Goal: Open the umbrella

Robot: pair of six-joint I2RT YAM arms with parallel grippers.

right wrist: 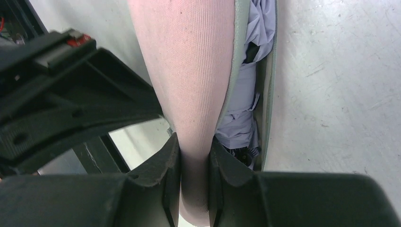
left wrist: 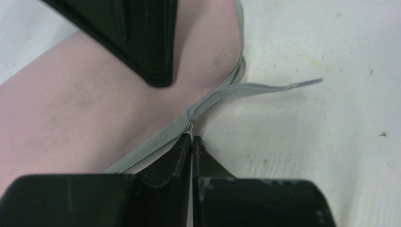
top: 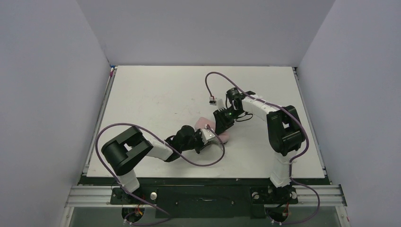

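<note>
Left pincer [left wrist: 192, 140]: clenched, its two black tips pressed together and nipping the small metal zip ring [left wrist: 189, 126] at the edge of the case.
Right pincer [right wrist: 194, 147]: clamped on the pink fabric shell of the capsule case [right wrist: 189, 71], one finger on each side of it.
Desk [top: 156, 90]: white and scuffed; both arms reach in to its middle and meet there, with the case between them.
Capsule case: pale pink-beige and oblong, lying on the desk just ahead of the left wrist. Its grey zip tape [left wrist: 156, 144] is parted along one side in the right wrist view, so the shell gapes there.
Umbrella [right wrist: 239, 118]: folded, tucked inside the case. Crumpled lilac fabric with a dark patch shows through the gap. The shaft and handle cannot be made out.
Zip strap [left wrist: 265, 88]: a thin grey tab running from the ring out across the desk, lying flat.
Zip ring: tiny and silver, right at the left fingertips.
</note>
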